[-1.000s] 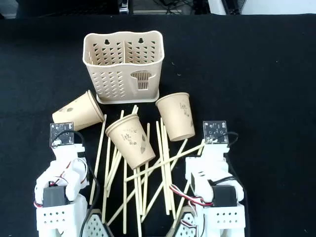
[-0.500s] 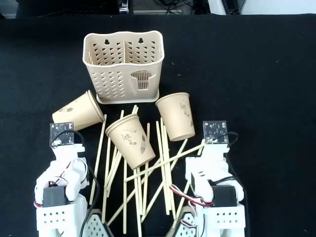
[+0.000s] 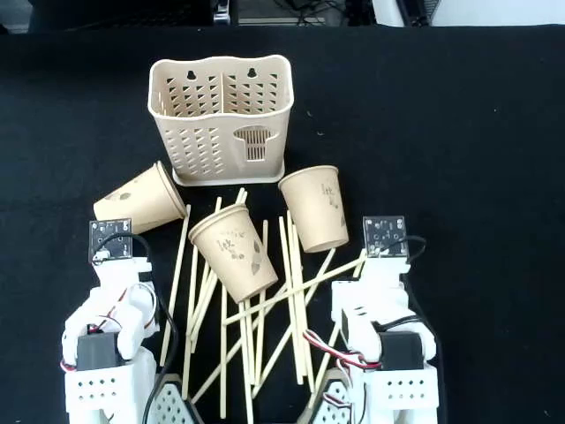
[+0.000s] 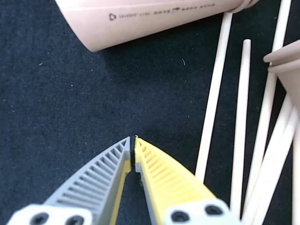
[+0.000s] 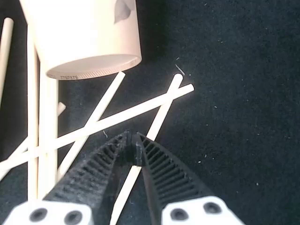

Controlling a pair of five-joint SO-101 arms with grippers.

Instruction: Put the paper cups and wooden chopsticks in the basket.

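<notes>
Both were pinched shut on nothing. Left gripper (image 4: pixel 132 138) sat over the table, with the left cup (image 4: pixel 154 18) on its side just ahead and chopsticks (image 4: pixel 213 93) right beside it. Right gripper (image 5: pixel 131 136) hung over crossed chopsticks, right cup (image 5: pixel 84 33) just ahead. Middle cup (image 3: pixel 237 252) lay between the arms, basket (image 3: pixel 221 115) well beyond.
</notes>
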